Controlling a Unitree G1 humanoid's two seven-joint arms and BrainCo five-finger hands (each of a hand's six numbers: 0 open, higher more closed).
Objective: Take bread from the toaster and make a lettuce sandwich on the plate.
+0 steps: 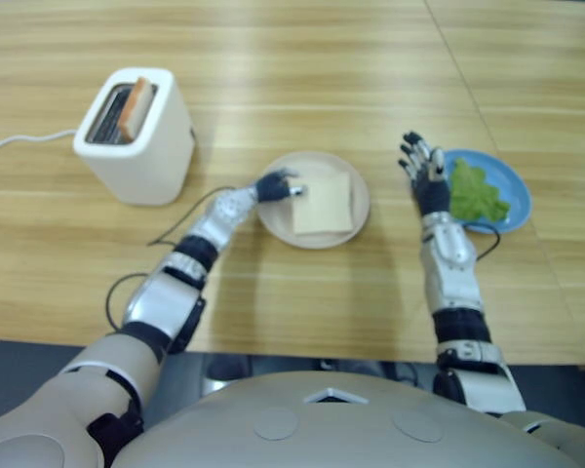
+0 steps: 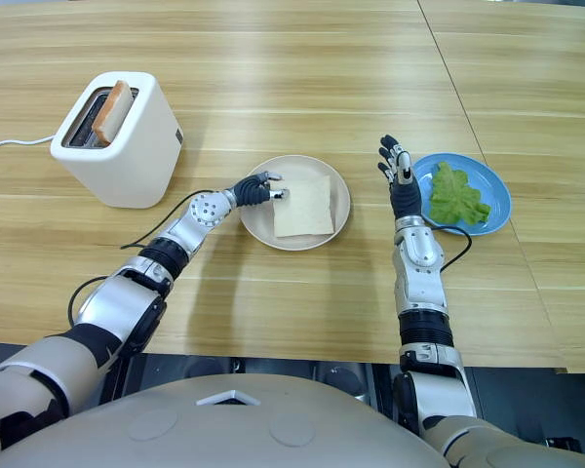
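A white toaster (image 2: 117,136) stands at the left with one toasted slice (image 2: 111,99) sticking up from its slot. A beige plate (image 2: 339,182) lies mid-table and holds a pale bread slice (image 2: 305,207) lying flat. My left hand (image 2: 256,188) is at the plate's left rim, fingers opening at the slice's far-left corner. A green lettuce leaf (image 2: 455,198) lies on a blue plate (image 2: 497,198) at the right. My right hand (image 2: 398,174) stands upright just left of the blue plate, fingers spread and holding nothing.
The toaster's white cord (image 2: 10,146) runs off to the left. A thin dark cable (image 2: 161,229) loops out from my left forearm. A seam in the tabletop (image 2: 468,97) runs back behind the blue plate.
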